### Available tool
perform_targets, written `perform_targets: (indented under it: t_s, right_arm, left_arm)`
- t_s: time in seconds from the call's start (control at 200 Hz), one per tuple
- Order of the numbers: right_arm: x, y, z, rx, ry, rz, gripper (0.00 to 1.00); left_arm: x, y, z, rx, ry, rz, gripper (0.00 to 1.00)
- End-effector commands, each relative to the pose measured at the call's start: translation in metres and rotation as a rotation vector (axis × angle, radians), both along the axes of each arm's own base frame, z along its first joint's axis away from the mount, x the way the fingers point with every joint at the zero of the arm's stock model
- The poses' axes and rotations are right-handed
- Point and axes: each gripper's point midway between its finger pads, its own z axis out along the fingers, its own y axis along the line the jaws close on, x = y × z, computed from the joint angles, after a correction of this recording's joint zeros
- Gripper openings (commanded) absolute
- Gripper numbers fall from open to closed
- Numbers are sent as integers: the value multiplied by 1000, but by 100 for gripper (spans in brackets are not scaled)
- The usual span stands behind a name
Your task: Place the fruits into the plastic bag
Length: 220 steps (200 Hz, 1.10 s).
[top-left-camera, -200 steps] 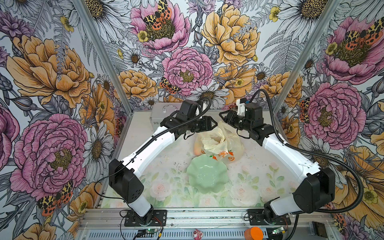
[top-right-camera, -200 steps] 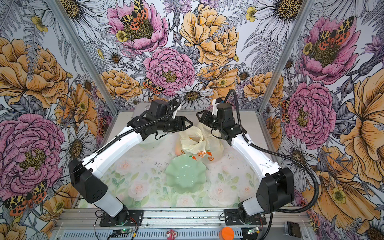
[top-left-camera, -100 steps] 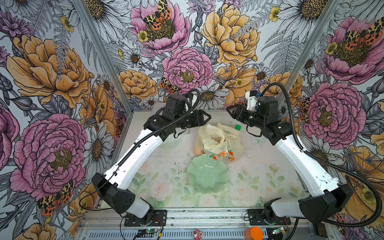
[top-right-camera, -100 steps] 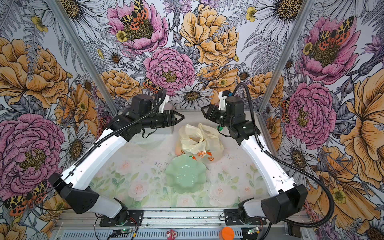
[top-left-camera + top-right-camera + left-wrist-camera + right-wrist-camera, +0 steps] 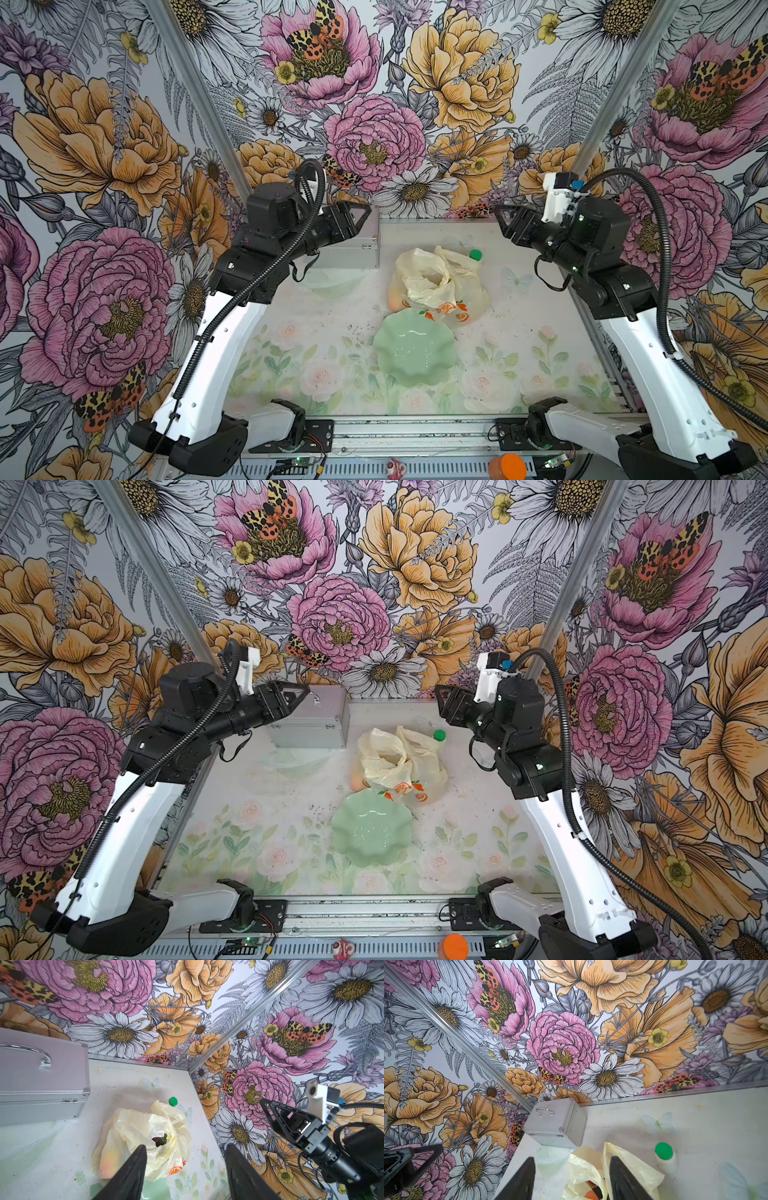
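The plastic bag (image 5: 436, 282) (image 5: 399, 762) lies crumpled at the back middle of the table, pale yellow with orange prints. The fruits sit inside it: a dark red and green one (image 5: 159, 1140) shows through its mouth, an orange-red one (image 5: 590, 1194) lies deeper in, and a peach-coloured one (image 5: 392, 297) presses against the bag's wall. My left gripper (image 5: 359, 218) (image 5: 186, 1147) hangs open and empty above the silver case, left of the bag. My right gripper (image 5: 500, 216) (image 5: 572, 1159) hangs open and empty to the bag's right, well above the table.
A silver metal case (image 5: 353, 249) stands at the back left, with a faint pale green print on the table cover in front of it. A wavy pale green dish (image 5: 413, 353) sits just in front of the bag. A small bottle with a green cap (image 5: 475, 254) stands behind the bag.
Both arms have drawn back from the bag and risen, the left one leftward and the right one rightward. The right jaws have widened a little. The bag has stayed where it was.
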Motion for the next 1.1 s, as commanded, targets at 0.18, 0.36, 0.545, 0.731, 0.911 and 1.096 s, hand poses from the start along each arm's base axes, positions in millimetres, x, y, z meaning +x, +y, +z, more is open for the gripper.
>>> perform_targets:
  t_s: [0.18, 0.36, 0.545, 0.731, 0.911, 1.096]
  right_arm:
    - [-44, -55, 39, -221, -223, -210, 60]
    - [-61, -68, 27, -260, -315, -264, 60]
    - [-67, -79, -5, -271, -396, -331, 60]
    - [-67, -86, -43, -278, -445, -377, 61]
    - [-61, -94, -87, -290, -436, -433, 65]
    - [-47, -100, -139, -297, -355, -478, 67]
  left_arm:
    - [-23, 71, 7, 75, -117, 258, 72]
    - [-33, 104, -11, 128, -188, 409, 79]
    - [-42, 124, -38, 157, -297, 514, 93]
    - [-56, 163, -73, 168, -359, 725, 99]
    - [-61, 176, -102, 333, -385, 772, 99]
    - [-58, 197, -154, 456, -310, 855, 99]
